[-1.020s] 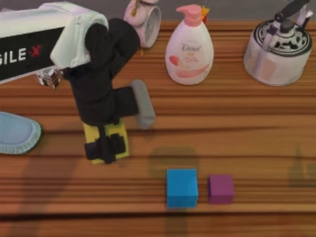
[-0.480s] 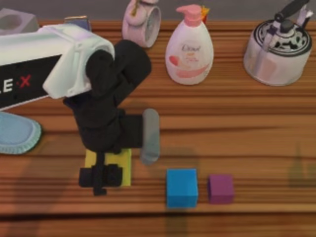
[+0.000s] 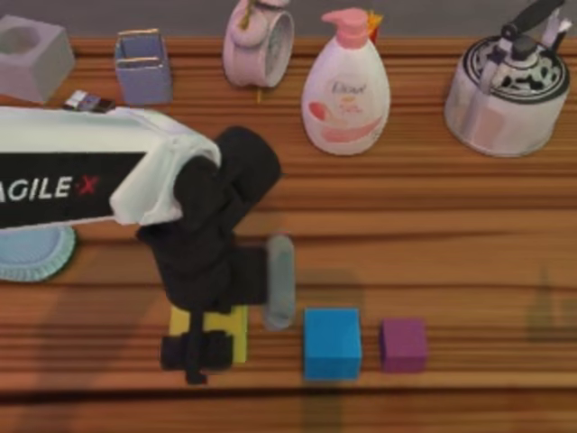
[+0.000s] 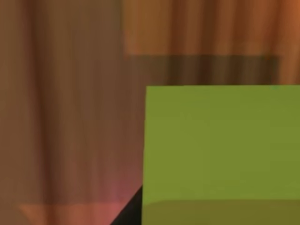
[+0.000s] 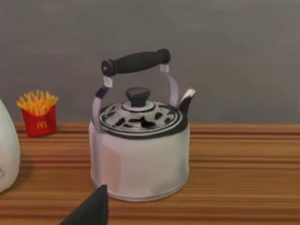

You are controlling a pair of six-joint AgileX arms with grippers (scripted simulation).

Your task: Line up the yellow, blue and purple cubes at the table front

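The left gripper covers most of the yellow cube from above, and the wrist view's edge crops it. The kettle handle and blue disc are cut off or covered.

Left arm reaching to table front, fingers downward

Along the tabletop's front edge, the yellow cube sits at nine o'clock of the blue cube, the purple cube just beside it at three o'clock.
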